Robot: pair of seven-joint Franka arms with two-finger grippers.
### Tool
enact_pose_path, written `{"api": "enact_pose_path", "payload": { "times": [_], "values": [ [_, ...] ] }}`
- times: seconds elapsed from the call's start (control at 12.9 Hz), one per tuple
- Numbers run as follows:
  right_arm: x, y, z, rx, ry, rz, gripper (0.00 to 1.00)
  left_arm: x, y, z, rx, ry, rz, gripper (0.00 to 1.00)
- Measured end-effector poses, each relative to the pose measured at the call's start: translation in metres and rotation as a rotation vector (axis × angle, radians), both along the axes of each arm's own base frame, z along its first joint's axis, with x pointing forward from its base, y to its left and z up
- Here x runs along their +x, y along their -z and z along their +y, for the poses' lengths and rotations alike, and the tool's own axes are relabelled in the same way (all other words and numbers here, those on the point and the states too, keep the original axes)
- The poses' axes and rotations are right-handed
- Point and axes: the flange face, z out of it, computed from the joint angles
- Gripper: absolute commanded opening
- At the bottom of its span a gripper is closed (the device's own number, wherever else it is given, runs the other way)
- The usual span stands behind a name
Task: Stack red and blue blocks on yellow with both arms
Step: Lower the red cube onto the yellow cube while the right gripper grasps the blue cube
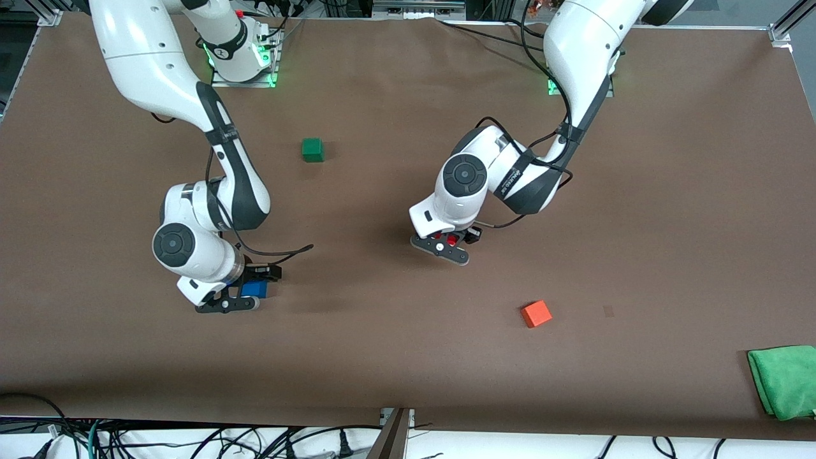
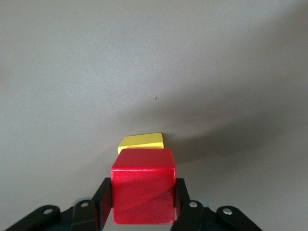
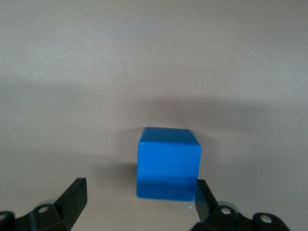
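Observation:
My left gripper (image 1: 446, 246) is shut on the red block (image 2: 143, 185), which sits squarely between its fingers (image 2: 102, 204). The yellow cube (image 2: 141, 140) lies on the table just under the red block, partly covered by it; I cannot tell whether they touch. In the front view the yellow cube is hidden under the hand. My right gripper (image 1: 254, 288) is open and low at the table, around the blue block (image 1: 256, 290). In the right wrist view the blue block (image 3: 168, 161) stands on the table close to one finger (image 3: 204, 197), with a wide gap to the other.
A dark green cube (image 1: 312, 150) sits farther from the front camera, between the arms. An orange cube (image 1: 536, 313) lies nearer the front camera, toward the left arm's end. A green cloth (image 1: 785, 380) lies at that end's near corner.

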Motion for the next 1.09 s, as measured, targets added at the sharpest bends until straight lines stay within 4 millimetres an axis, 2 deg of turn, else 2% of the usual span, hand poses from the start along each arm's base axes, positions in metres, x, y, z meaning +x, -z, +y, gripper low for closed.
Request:
{"api": "enact_pose_path", "payload": {
  "times": [0.23,0.31,0.39,0.62,0.78,0.93,1.01,1.09],
  "values": [
    [0.003,0.002,-0.012,0.005,-0.010,-0.003,0.98,0.002,0.001,0.002,0.003,-0.002,-0.003,0.00],
    [0.004,0.003,-0.014,0.009,-0.006,-0.011,0.91,0.002,0.001,0.002,0.004,-0.003,-0.002,0.00],
    [0.005,0.006,-0.015,0.011,-0.004,-0.019,0.82,0.002,0.002,0.002,0.005,-0.003,-0.001,0.00],
    [0.007,0.020,-0.017,0.009,-0.004,-0.031,0.47,0.002,0.005,0.003,0.006,-0.003,0.002,0.00],
    [0.009,0.018,-0.016,0.010,-0.009,-0.040,0.26,0.002,0.007,0.003,0.008,-0.003,0.005,0.00],
    [0.012,0.014,-0.015,0.014,-0.008,-0.049,0.15,0.002,0.008,0.003,0.008,-0.004,0.006,0.00],
    [0.013,0.012,-0.014,0.021,-0.004,-0.048,0.15,0.002,0.008,0.003,0.008,-0.004,0.006,0.99],
    [0.014,0.009,-0.011,0.034,0.003,-0.040,0.15,0.002,0.008,0.003,0.008,-0.005,0.005,1.00]
  ]
}}
